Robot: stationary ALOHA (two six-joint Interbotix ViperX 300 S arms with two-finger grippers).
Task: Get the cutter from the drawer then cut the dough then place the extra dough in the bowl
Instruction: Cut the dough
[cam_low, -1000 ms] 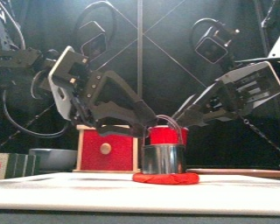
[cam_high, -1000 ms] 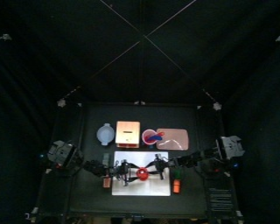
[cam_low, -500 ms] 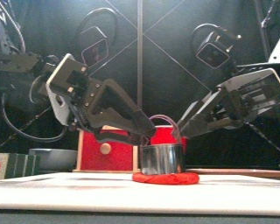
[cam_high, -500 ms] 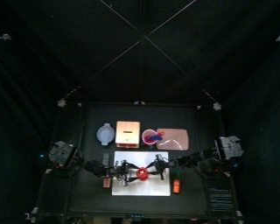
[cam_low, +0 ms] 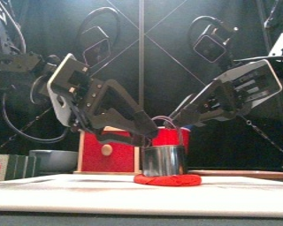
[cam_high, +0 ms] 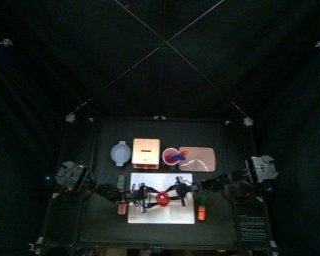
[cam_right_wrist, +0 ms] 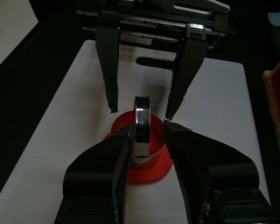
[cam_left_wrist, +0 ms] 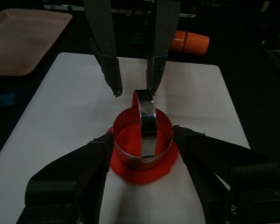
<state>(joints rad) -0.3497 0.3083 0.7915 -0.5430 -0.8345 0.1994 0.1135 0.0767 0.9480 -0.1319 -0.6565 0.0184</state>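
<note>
- Top view: the white cutting board (cam_high: 147, 214) lies at the table's front, with the red dough (cam_high: 163, 202) on its middle. The left gripper (cam_high: 147, 190) and the right gripper (cam_high: 180, 189) come together over the dough from opposite sides. Behind the board, in a row from left to right, stand the blue-grey bowl (cam_high: 119, 153), the wooden box (cam_high: 147, 153) and the pink tray (cam_high: 206, 160).
- Front view: the round metal cutter (cam_low: 164, 161) stands upright on the dough, its flat strip handle arching up between the two grippers' tips. Both tips hang just above the cutter's rim. Behind it are the box's red front, to the left, and a red cup (cam_low: 172, 137).
- Left wrist view: the left jaws are spread wide, one on each side of the cutter and dough, and grip nothing. Opposite, the right jaws are parted with the handle close to one of them — whether they touch cannot be told.
- Right wrist view: the right jaws stand apart, flanking the cutter's handle. The left jaws opposite are also apart.
</note>
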